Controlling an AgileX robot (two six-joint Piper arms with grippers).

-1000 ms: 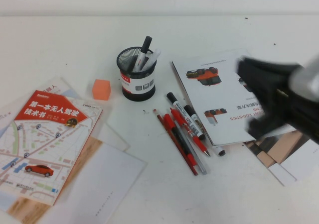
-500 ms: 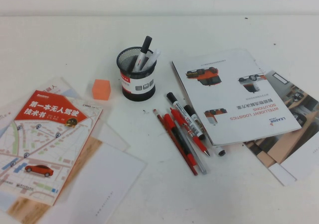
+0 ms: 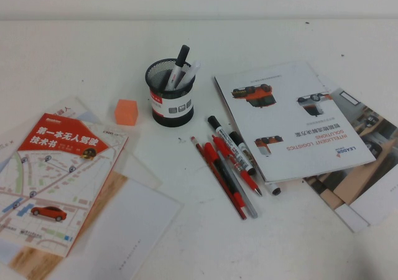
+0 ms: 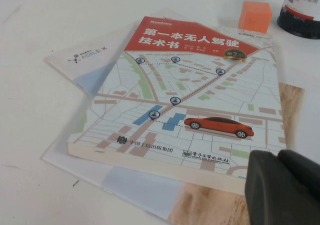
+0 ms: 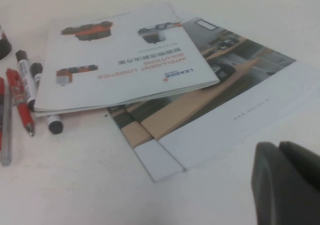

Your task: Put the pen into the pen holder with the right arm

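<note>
The pen holder (image 3: 170,99), a black mesh cup with a white label band, stands upright at the table's middle. The pen (image 3: 179,65), white with a black cap, stands in it cap up, beside a second pale marker (image 3: 191,72). Neither arm shows in the high view. My right gripper (image 5: 278,147) is shut and empty, low over bare table, beside the brochures and on their side away from the holder. My left gripper (image 4: 277,157) is shut and empty short of the map book (image 4: 190,95). The holder's base shows in the left wrist view (image 4: 302,15).
Red pens (image 3: 221,174), a printed marker (image 3: 231,144) and a black-ended marker (image 3: 274,190) half under the white brochure (image 3: 292,118) lie right of the holder. An orange cube (image 3: 126,111) sits left of it. The map book (image 3: 56,180) and papers lie front left.
One second ago my right arm was a blur over the brochure at the right. It has since withdrawn out of the high view. Nothing on the table has moved.
</note>
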